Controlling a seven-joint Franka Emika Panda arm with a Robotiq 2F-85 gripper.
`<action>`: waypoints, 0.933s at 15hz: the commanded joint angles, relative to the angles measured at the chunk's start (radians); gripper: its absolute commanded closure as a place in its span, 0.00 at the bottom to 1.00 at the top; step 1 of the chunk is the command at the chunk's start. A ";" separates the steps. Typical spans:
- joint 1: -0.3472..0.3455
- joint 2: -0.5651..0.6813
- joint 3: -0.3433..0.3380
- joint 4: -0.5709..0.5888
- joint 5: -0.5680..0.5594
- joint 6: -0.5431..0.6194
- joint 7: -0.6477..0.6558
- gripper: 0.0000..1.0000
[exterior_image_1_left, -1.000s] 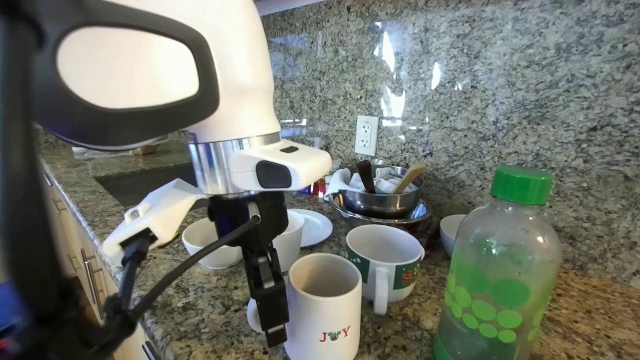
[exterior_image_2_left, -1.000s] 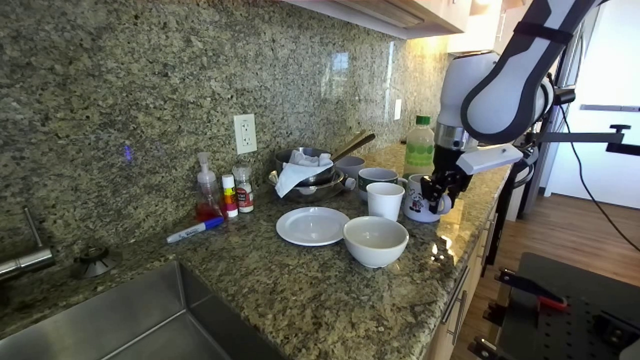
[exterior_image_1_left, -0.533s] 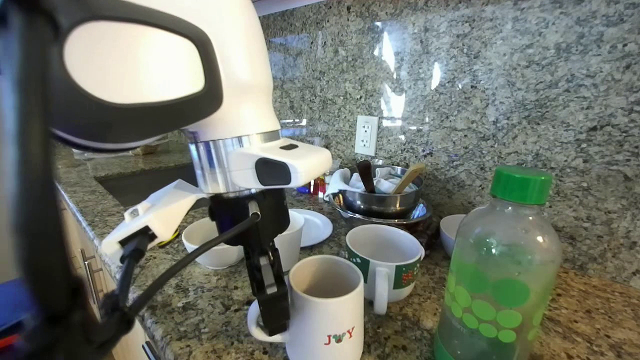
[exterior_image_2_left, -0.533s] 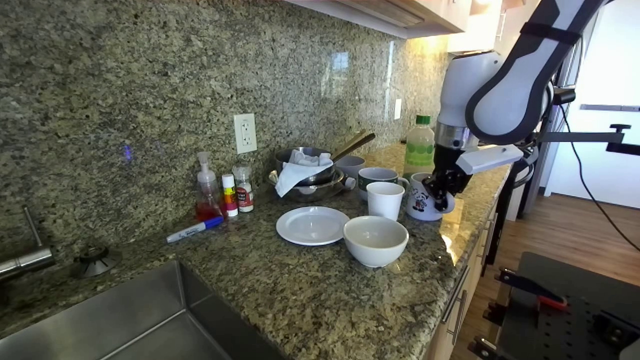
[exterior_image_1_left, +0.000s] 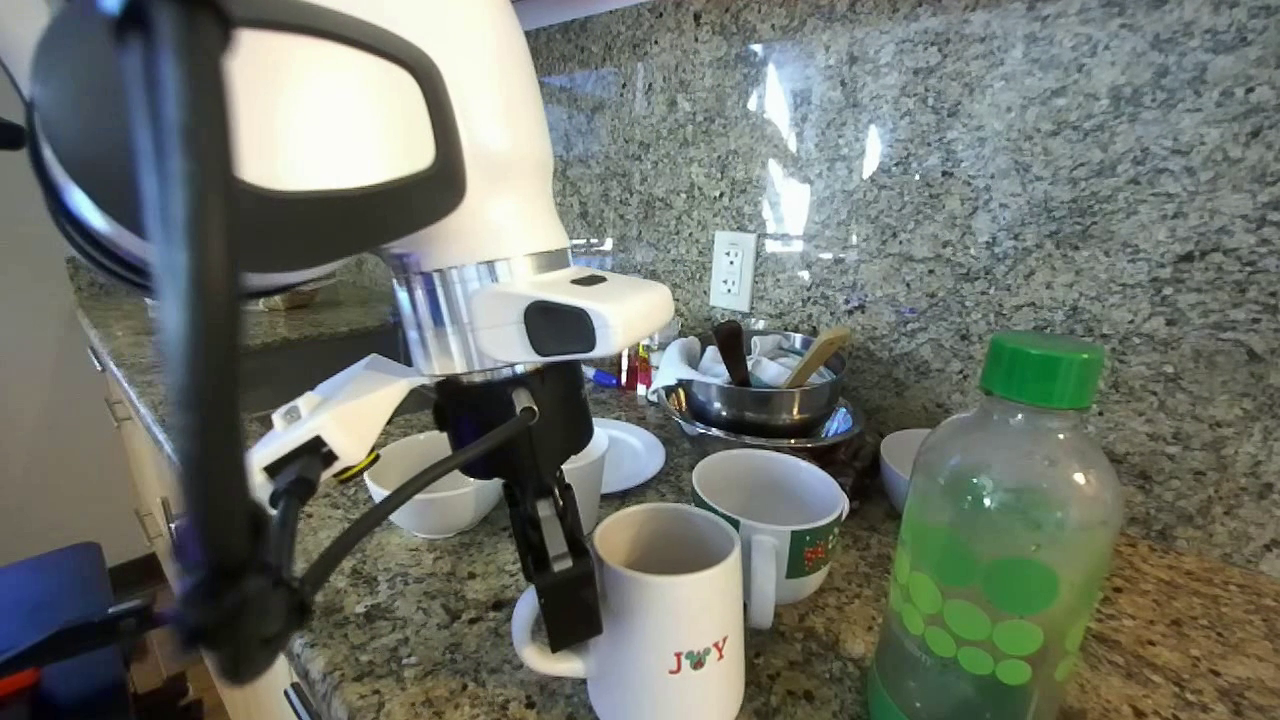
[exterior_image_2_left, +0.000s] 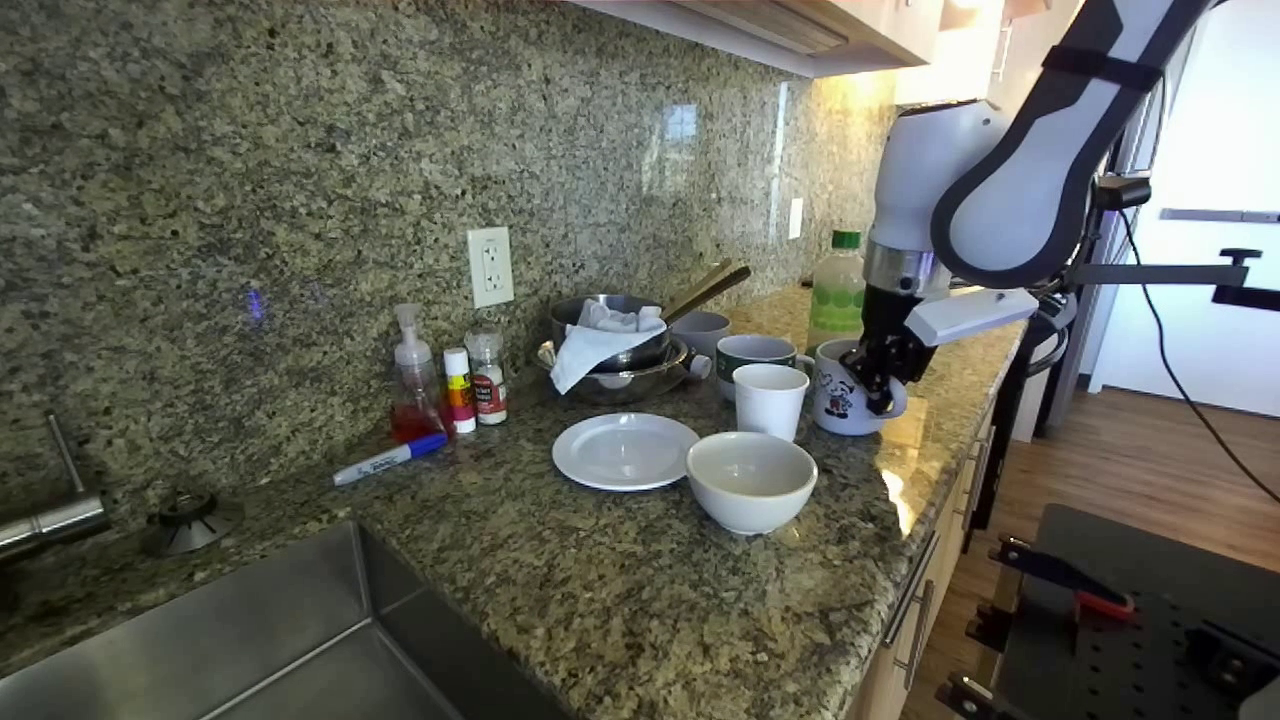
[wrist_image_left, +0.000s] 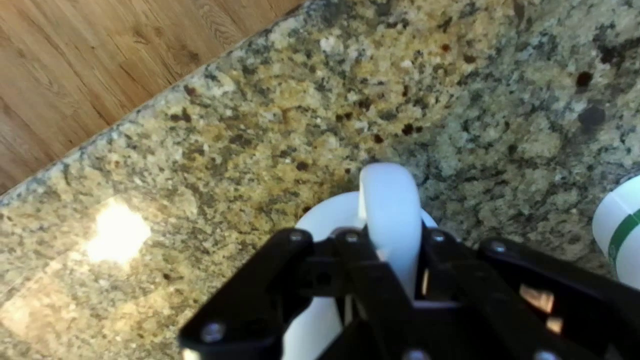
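As I peer down the wrist view, there it is: my gripper (wrist_image_left: 392, 247) clamped on the handle (wrist_image_left: 390, 200) of the white JOY mug (exterior_image_1_left: 668, 620). That handle points at the front edge of the counter (exterior_image_2_left: 640, 580), so the mug, roughly upright, lies inward of my grip, just beside the green-patterned mug (exterior_image_1_left: 808, 545).

Your fingers (exterior_image_1_left: 572, 602) look matt, while the JOY mug (exterior_image_1_left: 668, 625) shows you the smooth, softly shiny face of glazed ceramic. Your desk (exterior_image_2_left: 620, 590) looks like polished, speckled stone, glossy enough to throw back glare. You can see clear, smooth plastic in the bottle (exterior_image_1_left: 1000, 550), shiny metal in the mixing bowl (exterior_image_1_left: 762, 408), a soft, matt cloth (exterior_image_2_left: 597, 355), satin metal in the sink (exterior_image_2_left: 230, 620) and grained wood on the floor (wrist_image_left: 90, 65).
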 joint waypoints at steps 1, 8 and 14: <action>0.001 -0.030 -0.002 0.033 -0.048 -0.016 0.054 0.96; 0.014 -0.079 0.000 0.060 -0.004 -0.100 0.011 0.96; 0.016 -0.147 0.035 0.086 0.019 -0.210 -0.008 0.96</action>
